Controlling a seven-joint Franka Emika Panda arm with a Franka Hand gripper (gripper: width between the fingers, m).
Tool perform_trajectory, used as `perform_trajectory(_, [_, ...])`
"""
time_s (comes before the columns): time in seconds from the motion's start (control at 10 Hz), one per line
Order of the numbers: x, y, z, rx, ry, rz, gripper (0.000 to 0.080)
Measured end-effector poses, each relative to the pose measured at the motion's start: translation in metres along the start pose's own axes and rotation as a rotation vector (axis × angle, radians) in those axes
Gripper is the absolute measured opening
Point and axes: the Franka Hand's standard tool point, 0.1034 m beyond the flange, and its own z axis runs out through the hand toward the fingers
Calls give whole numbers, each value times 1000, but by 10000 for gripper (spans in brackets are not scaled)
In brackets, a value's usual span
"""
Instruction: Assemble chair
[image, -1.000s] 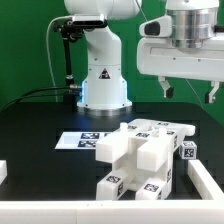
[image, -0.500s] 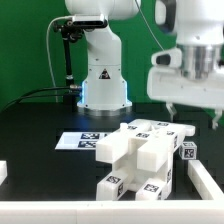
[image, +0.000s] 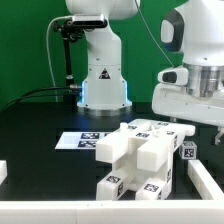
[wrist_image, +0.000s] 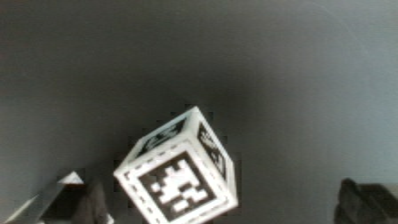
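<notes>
The gripper (image: 196, 128) hangs over a small tagged cube (image: 188, 150), its 2 fingers (wrist_image: 71, 200) spread apart and gripping nothing. The cube stands just beside the stacked chair parts (image: 135, 155), near the white rail on the right, with the marker board (image: 78, 140) off to the left.

white chair pts (image: 135, 155) clustered, tagged cube (image: 188, 150) alongside

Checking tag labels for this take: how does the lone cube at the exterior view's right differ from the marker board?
The cube is a small block with tags on more than one face; the marker board is a thin flat sheet with tags on top only. The cube sits below the open gripper; the board lies off toward the robot base. Both are white with black-and-white tags, on the black table.
</notes>
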Motion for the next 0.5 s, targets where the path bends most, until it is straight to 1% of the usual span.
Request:
perform_trajectory(0.3, [0,0,0,0,0,-1,649])
perform_trajectory(0.4, [1,1,2,4,6,-6,649])
perform_trajectory(0.5, [1,7,9,12,29,-13,649])
